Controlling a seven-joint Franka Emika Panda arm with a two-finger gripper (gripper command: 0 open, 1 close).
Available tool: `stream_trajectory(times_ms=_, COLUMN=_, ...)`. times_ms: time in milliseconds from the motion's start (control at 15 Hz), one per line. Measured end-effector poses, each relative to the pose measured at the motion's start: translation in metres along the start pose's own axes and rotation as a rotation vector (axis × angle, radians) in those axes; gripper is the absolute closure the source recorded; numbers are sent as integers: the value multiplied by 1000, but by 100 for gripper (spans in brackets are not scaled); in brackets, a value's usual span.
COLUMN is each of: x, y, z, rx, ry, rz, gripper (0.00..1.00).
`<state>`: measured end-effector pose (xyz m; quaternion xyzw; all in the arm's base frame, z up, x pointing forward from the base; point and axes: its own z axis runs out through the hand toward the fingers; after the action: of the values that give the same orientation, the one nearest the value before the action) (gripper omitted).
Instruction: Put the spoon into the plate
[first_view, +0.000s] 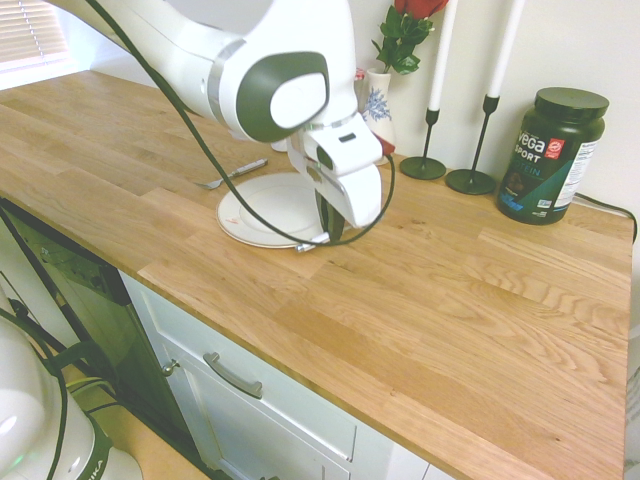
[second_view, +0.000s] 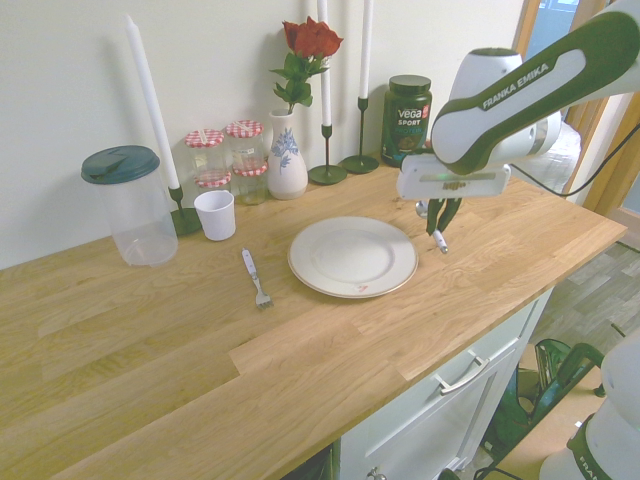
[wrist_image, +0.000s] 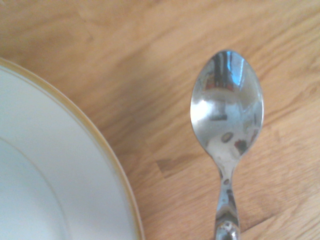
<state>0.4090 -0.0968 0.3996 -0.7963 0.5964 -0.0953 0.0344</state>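
One end effector (second_view: 443, 217) gripping spoon (second_view: 440, 240) above wooden counter (second_view: 200, 340), white wall (second_view: 220, 60) behind.

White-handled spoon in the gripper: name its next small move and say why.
Probably carry the white-handled metal spoon sideways over the round cream plate: the dark-fingered gripper grips it above the wooden counter, beside the plate, with its bowl outside the rim.

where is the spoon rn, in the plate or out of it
Out: the spoon is in the gripper, beside the plate.
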Motion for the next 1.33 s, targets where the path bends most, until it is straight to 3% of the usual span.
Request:
stream_trajectory(times_ms=267, x=-67, y=-26, z=-27, rx=27, ry=6, rz=-205, gripper=100)
stream_trajectory(times_ms=600, x=-131, y=-48, z=-6, rx=-5, ry=-39, rz=-492, gripper=100)
stream_trajectory(times_ms=867, x=-151, y=-75, z=26, rx=-6, ry=-72, rz=-532, gripper=100)
stream_trajectory(times_ms=1333, x=-146, y=-110, z=46, rx=-23, ry=-92, rz=-512, gripper=100)
